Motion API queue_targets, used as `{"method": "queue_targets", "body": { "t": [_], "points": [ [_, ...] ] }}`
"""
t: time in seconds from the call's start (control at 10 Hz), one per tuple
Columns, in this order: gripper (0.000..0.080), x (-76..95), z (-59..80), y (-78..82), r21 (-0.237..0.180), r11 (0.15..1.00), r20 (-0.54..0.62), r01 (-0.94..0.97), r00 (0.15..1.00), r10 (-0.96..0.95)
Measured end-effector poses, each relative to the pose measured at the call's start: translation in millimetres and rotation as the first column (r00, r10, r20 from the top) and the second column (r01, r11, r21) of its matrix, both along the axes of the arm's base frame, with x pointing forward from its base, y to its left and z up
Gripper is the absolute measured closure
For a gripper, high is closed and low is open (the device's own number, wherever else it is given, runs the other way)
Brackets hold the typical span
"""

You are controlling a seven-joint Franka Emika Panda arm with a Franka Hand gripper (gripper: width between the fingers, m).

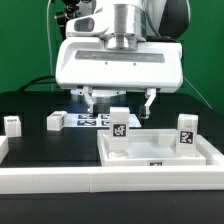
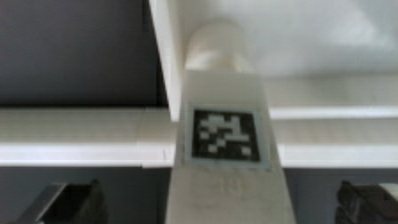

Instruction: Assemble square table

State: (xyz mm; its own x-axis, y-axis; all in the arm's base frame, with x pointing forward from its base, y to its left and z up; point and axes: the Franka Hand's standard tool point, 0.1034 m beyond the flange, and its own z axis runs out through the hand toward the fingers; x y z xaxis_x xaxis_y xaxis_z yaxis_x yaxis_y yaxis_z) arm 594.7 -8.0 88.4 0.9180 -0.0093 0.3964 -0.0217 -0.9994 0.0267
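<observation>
The white square table top [image 1: 165,152] lies at the exterior view's right, rim up. Two white tagged legs stand upright in it, one at its near left corner [image 1: 120,126] and one at its near right corner [image 1: 187,130]. Two loose legs [image 1: 55,121] [image 1: 12,123] lie on the black table at the left. My gripper [image 1: 119,100] hangs open just above the near left leg. In the wrist view that leg [image 2: 222,130] rises between my dark fingertips [image 2: 71,200], with gaps on both sides, above the top's rim [image 2: 80,132]. My gripper [image 2: 217,205] holds nothing.
The marker board [image 1: 93,120] lies flat behind the table top, under the gripper. A long white rail [image 1: 50,180] runs along the front edge. A green wall stands behind the arm.
</observation>
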Motion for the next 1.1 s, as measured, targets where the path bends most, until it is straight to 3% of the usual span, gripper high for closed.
{"method": "queue_targets", "body": {
  "t": [0.4,0.6,1.1],
  "points": [
    [0.0151,0.6,0.7,-2.5,0.068,0.998,-0.281,0.008,0.96,0.011],
    [0.0151,1.5,2.6,4.5,0.096,0.995,-0.379,0.02,0.925,0.018],
    [0.0151,5.6,1.2,0.5,0.09,0.996,-0.361,0.013,0.932,0.02]
  ]
}}
